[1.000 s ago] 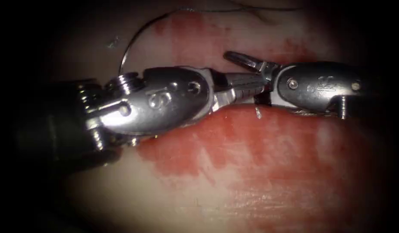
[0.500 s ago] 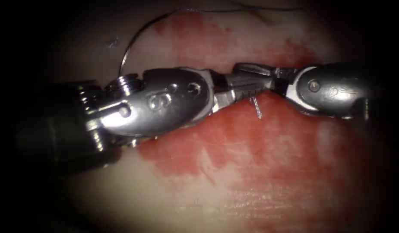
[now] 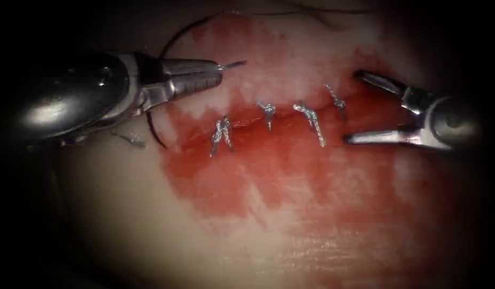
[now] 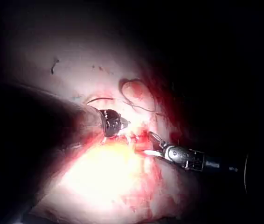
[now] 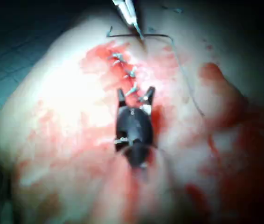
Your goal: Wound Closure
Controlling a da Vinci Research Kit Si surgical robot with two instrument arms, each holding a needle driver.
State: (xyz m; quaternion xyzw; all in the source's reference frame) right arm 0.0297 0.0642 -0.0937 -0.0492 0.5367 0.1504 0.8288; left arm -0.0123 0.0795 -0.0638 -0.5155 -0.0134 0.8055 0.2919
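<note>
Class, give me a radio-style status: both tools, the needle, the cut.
Left tool shut on cut piece of thread, end protruding, clear of tissue. Needle loose on tissue. Right tool open, holding nothing, at cut's right end. Four knotted stitches across the cut.

I'm working at a surgical training bench, a lab setup rather than an operating room. What tells me so is the tissue (image 3: 269, 214) itself: a pale slab of pork belly with rounded edges, smeared with red fluid (image 3: 290, 166), lying by itself. In the right wrist view the slab (image 5: 52, 107) ends at a bare edge against a dark surface (image 5: 1, 56) with a faint grid pattern on the left. A row of knotted stitches (image 3: 269, 112) closes a short cut, and two thin wristed needle drivers, the left tool (image 3: 204, 77) and right tool (image 3: 365, 109), flank it under a narrow pool of endoscope light.
</note>
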